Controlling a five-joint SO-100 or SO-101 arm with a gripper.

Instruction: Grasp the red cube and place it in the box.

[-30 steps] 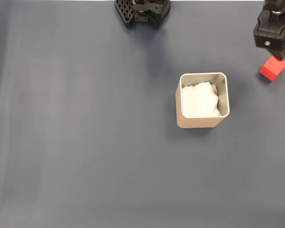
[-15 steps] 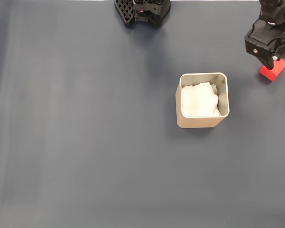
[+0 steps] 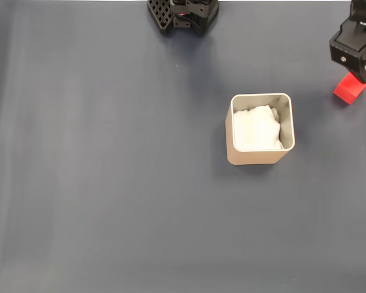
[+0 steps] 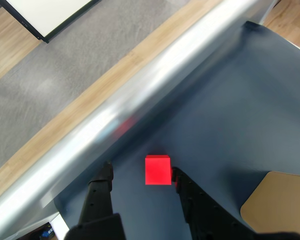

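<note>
Red cube [image 4: 158,170] sits on the counter [image 3: 110,183] between our hand's [image 4: 142,180] spread, empty fingers. We see the box [image 3: 259,157] nearby.

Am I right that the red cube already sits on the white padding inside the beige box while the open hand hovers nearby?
Not quite: the red cube lies on the dark mat outside the box, between the open hand's fingers in the wrist view. The padding holds nothing.

Red cube [image 3: 349,91]: small, bright red, matte, resting flat up and right of the box in the fixed view. Box [image 3: 260,157]: beige, rounded corners, upright, open-topped, white padding inside.
</note>
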